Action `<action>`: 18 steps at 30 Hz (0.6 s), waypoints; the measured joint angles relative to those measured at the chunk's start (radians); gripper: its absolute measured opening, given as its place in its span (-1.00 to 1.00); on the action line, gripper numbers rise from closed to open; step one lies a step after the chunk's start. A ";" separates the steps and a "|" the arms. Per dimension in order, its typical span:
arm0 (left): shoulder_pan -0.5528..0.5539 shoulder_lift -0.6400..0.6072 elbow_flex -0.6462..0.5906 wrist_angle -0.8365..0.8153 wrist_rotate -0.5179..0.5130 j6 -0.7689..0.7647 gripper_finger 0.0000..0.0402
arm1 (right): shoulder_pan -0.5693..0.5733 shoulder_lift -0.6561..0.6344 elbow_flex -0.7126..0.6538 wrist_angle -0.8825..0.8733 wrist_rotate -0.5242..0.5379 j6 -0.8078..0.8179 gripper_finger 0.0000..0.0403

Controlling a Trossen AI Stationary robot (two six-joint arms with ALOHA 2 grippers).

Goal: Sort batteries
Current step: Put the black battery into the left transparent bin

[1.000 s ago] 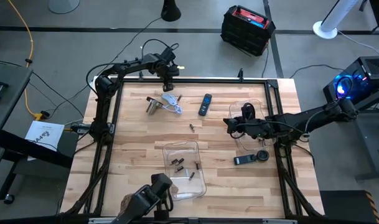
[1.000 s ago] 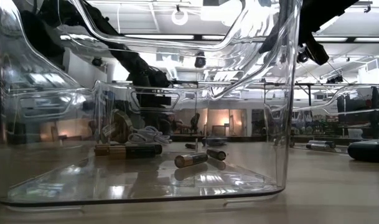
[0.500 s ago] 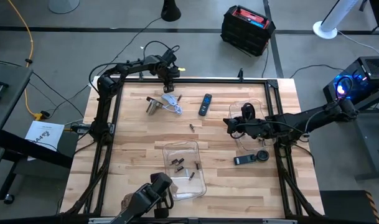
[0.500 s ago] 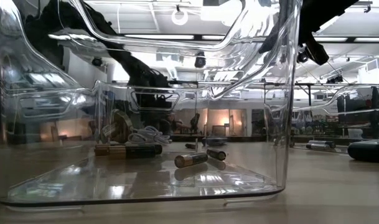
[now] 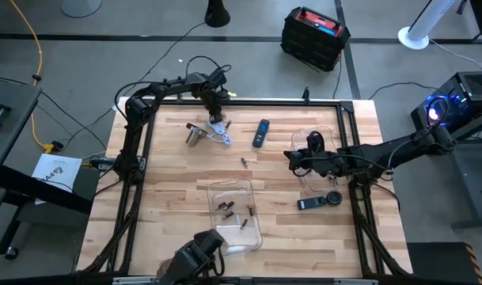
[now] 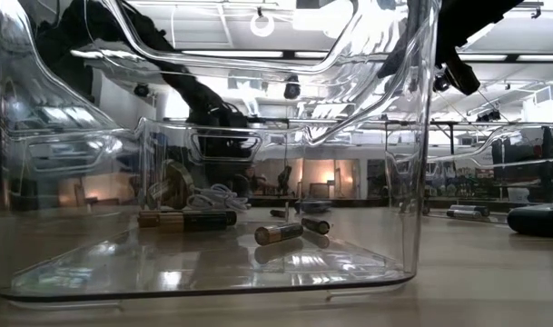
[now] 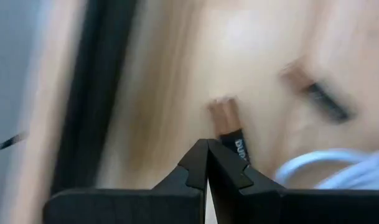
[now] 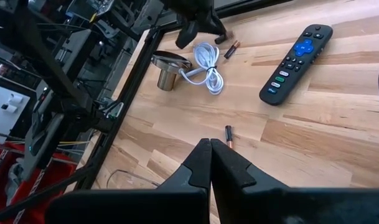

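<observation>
**Left hand low over a battery at the far edge, right hand waiting at three o'clock**

From the high view I see my left hand [image 5: 216, 112] at about eleven o'clock on the wooden surface [image 5: 177, 182], near the far frame rail. Its two fingers are pressed together with nothing between them; in the left wrist view the tips [image 7: 207, 163] meet in one line. Just in front of them lies one battery [image 7: 231, 132] with a coppery end, very close to the tips, but I cannot tell if it touches them. A second battery [image 7: 318, 96] lies near it, and a white cable [image 7: 338, 168] curls beside.

The cable [image 5: 222, 135] is joined to a silver metal cylinder [image 5: 195, 134], both just toward six o'clock from the left hand. A black remote [image 5: 260, 132] with a blue button lies at about twelve o'clock.

One single battery [image 5: 244, 162] lies alone on the bare wood near the centre. The right wrist view shows it [image 8: 228, 135] just beyond my right hand [image 8: 210, 163], whose fingers are also closed and empty. This right hand [image 5: 291, 157] is at about three o'clock, beside a clear container [image 5: 324, 138].

At six o'clock stands a clear tray [image 5: 255, 232] with several batteries [image 5: 228, 211] inside. In the low view they [image 6: 278, 233] lie flat on its bottom.
</observation>
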 joint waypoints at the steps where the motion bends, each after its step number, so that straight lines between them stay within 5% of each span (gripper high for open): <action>1: -0.009 0.000 0.000 -0.002 0.016 -0.010 -1.00 | 0.000 0.000 0.000 0.000 0.000 0.000 -1.00; 18: -0.137 -0.007 0.000 -0.086 0.008 -0.063 -1.00 | 0.000 0.000 0.000 0.001 -0.003 -0.021 -1.00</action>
